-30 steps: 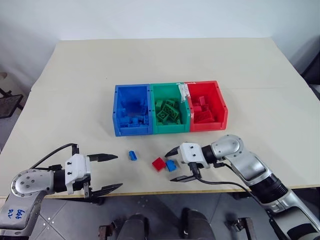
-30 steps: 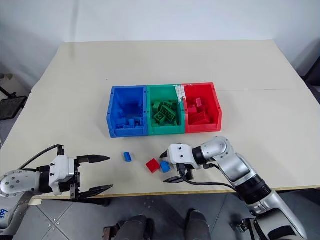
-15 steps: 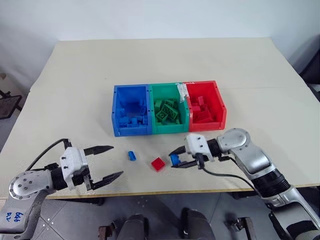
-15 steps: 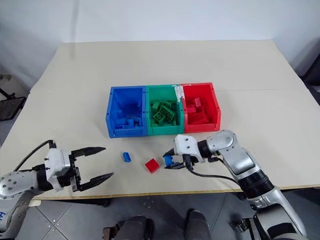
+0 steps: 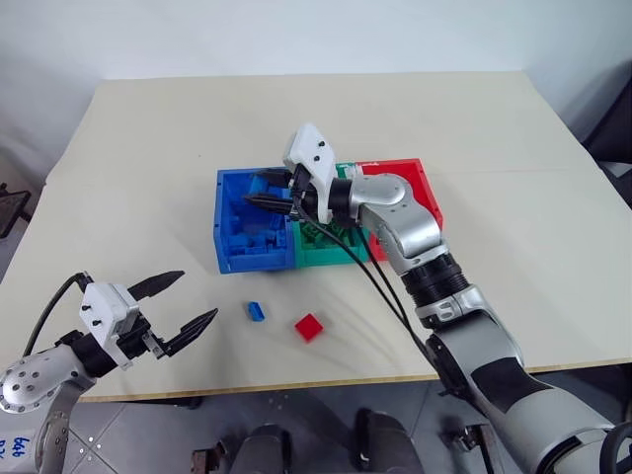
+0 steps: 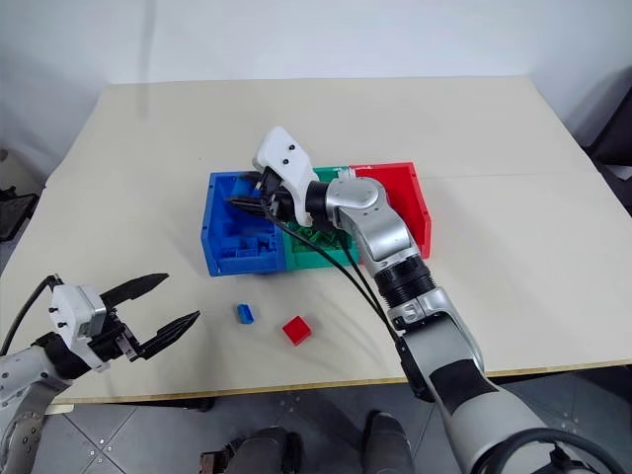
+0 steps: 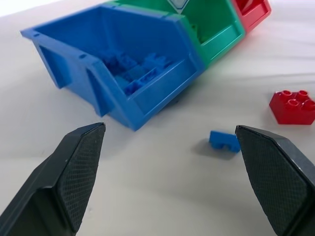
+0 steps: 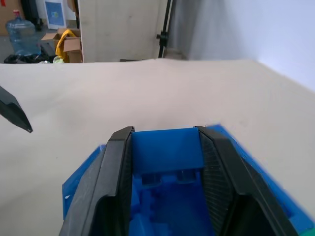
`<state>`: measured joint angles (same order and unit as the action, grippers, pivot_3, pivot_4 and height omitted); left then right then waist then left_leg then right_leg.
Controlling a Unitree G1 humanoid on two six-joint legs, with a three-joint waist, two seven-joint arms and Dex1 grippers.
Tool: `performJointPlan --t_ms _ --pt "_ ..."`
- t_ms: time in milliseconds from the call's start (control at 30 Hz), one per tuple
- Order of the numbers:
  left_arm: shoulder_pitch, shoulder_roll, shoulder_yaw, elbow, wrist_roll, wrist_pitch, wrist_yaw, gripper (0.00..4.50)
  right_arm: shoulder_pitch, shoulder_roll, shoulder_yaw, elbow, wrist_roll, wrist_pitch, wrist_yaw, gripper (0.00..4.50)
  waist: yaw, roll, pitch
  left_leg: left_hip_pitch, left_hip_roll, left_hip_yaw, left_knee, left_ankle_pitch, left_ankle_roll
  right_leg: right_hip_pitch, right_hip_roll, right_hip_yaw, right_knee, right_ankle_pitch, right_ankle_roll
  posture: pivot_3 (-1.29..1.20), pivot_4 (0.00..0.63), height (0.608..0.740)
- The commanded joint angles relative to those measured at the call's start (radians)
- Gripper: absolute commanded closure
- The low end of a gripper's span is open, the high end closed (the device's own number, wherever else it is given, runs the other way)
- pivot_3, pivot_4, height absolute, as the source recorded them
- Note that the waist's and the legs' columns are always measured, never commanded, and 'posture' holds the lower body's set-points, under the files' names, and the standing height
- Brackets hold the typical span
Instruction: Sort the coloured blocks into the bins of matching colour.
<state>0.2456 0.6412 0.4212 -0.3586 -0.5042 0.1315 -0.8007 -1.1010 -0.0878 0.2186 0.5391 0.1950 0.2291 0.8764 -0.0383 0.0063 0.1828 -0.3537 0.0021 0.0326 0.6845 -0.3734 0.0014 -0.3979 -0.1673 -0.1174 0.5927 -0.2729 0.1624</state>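
Observation:
My right gripper (image 5: pixel 262 191) hangs level over the blue bin (image 5: pixel 219 212), shut on a small blue block (image 8: pixel 167 151) that sits between its fingers (image 8: pixel 115 167). The green bin (image 5: pixel 321 255) and red bin (image 5: pixel 430 197) join the blue one in a row, and each holds several blocks of its own colour. On the table in front of the bins lie a blue block (image 5: pixel 256 311) and a red block (image 5: pixel 309 327). My left gripper (image 5: pixel 197 294) stands open near the front left edge, a short way left of the loose blue block (image 7: pixel 224 140), with nothing between its fingers.
The beige table (image 5: pixel 513 276) reaches far behind and to both sides of the bins. Its front edge (image 5: pixel 326 380) runs just below the loose blocks. Black cables (image 5: pixel 380 286) trail from my right wrist over the table.
My right gripper closed on the blue block beside the red one, lifted it and carried it up and left over the blue bin. The left gripper drifted slightly left, still open.

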Motion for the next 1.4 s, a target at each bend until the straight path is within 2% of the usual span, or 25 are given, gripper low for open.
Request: performJointPlan --t_ms 33,167,267,400,467,533,667,900,1033,1100,1200,1333,1400 --pt "0.021 -0.005 0.013 -0.035 -0.002 -0.009 0.002 0.0 -0.029 0.005 -0.031 0.025 -0.001 -0.053 0.008 1.31 -0.006 0.0 0.0 0.0 0.0 0.0 0.0 0.0 0.0 0.0 0.0 -0.001 0.0 0.0 0.0 0.0 0.15 0.74" --pt "0.013 0.002 0.009 -0.034 -0.009 0.003 0.0 0.0 0.036 -0.062 -0.045 -0.079 0.019 -0.054 0.074 0.02 -0.009 0.0 0.0 0.0 0.001 0.0 0.0 0.0 0.0 0.0 0.0 -0.002 0.0 0.0 0.0 0.0 0.15 0.74" --pt "-0.014 0.022 -0.003 -0.014 -0.01 0.029 -0.008 0.0 0.153 -0.159 -0.067 -0.219 0.063 -0.08 0.186 0.02 -0.008 0.0 0.0 0.0 0.001 0.0 0.0 0.0 0.0 0.0 0.0 -0.002 0.0 0.0 0.0 0.0 0.15 0.74" --pt "-0.073 0.079 -0.021 0.053 -0.008 0.031 -0.083 0.0 0.455 -0.435 -0.172 -0.453 0.218 -0.134 0.489 0.02 0.03 -0.001 0.0 0.0 0.001 -0.001 0.001 -0.001 0.001 0.003 0.0 -0.003 -0.003 0.0 0.0 0.0 0.15 0.74" --pt "-0.09 0.101 -0.019 0.089 0.004 0.031 -0.095 0.0 0.545 -0.524 -0.25 -0.489 0.253 -0.113 0.483 0.02 0.032 0.0 0.0 0.0 0.0 0.002 0.001 -0.002 0.002 0.003 0.0 -0.003 -0.005 0.0 0.0 0.0 0.15 0.74" --pt "-0.103 0.123 -0.023 0.135 0.021 0.004 -0.131 0.0 0.633 -0.594 -0.316 -0.491 0.264 -0.184 0.52 0.02 0.024 0.0 0.0 0.001 0.002 0.008 0.002 -0.003 0.002 0.003 0.0 -0.002 -0.007 0.0 0.0 0.0 0.15 0.74" --pt "-0.136 0.156 -0.051 0.216 0.047 -0.065 -0.222 0.0 0.786 -0.693 -0.396 -0.489 0.282 -0.184 0.552 0.02 0.013 0.0 0.0 0.004 0.003 0.009 0.002 -0.002 0.002 0.003 0.0 -0.002 -0.005 0.0 0.0 0.0 0.15 0.74" --pt "-0.214 0.207 -0.138 0.299 0.1 -0.155 -0.349 0.0 0.984 -0.722 -0.468 -0.603 0.304 -0.195 0.512 0.02 0.017 0.0 0.0 0.003 0.003 0.009 0.002 -0.002 0.002 0.003 0.0 -0.002 -0.005 0.0 0.0 0.0 0.15 0.74" --pt "-0.294 0.212 -0.229 0.203 0.052 -0.056 -0.389 0.0 1.071 -0.728 -0.507 -0.699 0.332 -0.156 0.475 0.02 0.027 0.0 0.0 0.002 0.004 0.009 0.005 -0.003 0.002 0.003 0.0 -0.002 -0.004 0.0 0.0 0.0 0.15 0.74" --pt "-0.369 0.208 -0.325 0.14 0.052 0.017 -0.41 0.0 1.143 -0.733 -0.522 -0.757 0.342 -0.149 0.477 0.02 0.044 0.0 0.0 0.002 0.004 0.008 0.007 -0.004 0.002 0.003 0.0 -0.002 -0.003 0.0 0.0 0.0 0.15 0.74" --pt "-0.537 0.152 -0.5 0.095 0.126 0.076 -0.409 0.0 1.199 -0.731 -0.541 -0.822 0.35 -0.133 0.441 0.02 0.07 0.0 0.0 0.0 0.004 0.007 0.013 -0.004 0.002 0.005 0.0 -0.002 -0.002 0.0 0.0 0.0 0.15 0.74" --pt "-0.712 0.091 -0.682 0.18 0.247 0.053 -0.464 0.0 1.241 -0.729 -0.545 -0.891 0.371 -0.096 0.402 0.02 0.067 0.0 0.0 0.001 0.002 0.009 0.016 -0.005 0.003 0.007 0.0 0.001 -0.003 0.0 0.0 0.0 0.15 0.74" --pt "-0.776 0.072 -0.749 0.269 0.327 -0.017 -0.491 0.0 1.262 -0.727 -0.534 -0.91 0.363 -0.095 0.393 0.02 0.067 0.0 0.0 0.001 0.002 0.009 0.015 -0.005 0.003 0.006 0.0 0.0 -0.002 0.0 0.0 0.0 0.15 0.74"
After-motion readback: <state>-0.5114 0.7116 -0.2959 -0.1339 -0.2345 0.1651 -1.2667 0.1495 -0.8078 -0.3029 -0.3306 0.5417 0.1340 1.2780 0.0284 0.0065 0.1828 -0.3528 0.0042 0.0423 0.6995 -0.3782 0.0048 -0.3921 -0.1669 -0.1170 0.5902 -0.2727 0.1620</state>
